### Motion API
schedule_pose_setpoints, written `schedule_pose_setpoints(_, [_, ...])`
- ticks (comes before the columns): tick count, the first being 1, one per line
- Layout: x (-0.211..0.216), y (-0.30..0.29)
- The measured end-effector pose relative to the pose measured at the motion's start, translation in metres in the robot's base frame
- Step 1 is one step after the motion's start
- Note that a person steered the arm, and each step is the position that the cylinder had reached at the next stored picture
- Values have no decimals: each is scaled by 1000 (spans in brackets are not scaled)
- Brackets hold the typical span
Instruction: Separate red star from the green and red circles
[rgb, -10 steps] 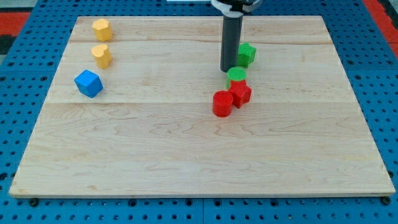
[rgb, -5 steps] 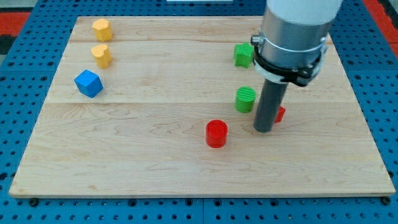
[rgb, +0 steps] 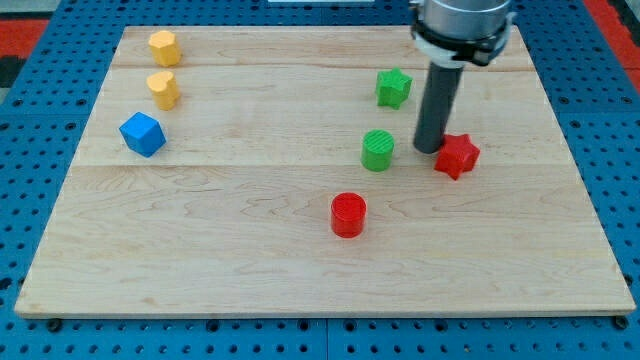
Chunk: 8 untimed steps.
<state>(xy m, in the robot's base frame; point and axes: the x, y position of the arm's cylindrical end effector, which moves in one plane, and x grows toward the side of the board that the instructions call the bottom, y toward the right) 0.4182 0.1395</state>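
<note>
The red star (rgb: 457, 156) lies right of the board's middle. My tip (rgb: 431, 150) stands just left of it, touching or nearly touching, between the star and the green circle (rgb: 378, 150). The green circle is a clear gap to the star's left. The red circle (rgb: 349, 214) lies lower, toward the view's bottom, apart from both.
A green star (rgb: 394, 88) lies above the green circle. At the view's left are two yellow blocks (rgb: 164, 47) (rgb: 164, 89) and a blue cube (rgb: 142, 133). The wooden board (rgb: 300, 270) sits on a blue pegboard.
The three clustered blocks have been split apart. The red star has moved right, the red circle down. My tip swept down through them and has come back up beside the star.
</note>
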Motion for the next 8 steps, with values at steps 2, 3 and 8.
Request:
schedule_pose_setpoints(2, [58, 51])
schedule_pose_setpoints(3, [49, 71])
schedule_pose_setpoints(8, [64, -73])
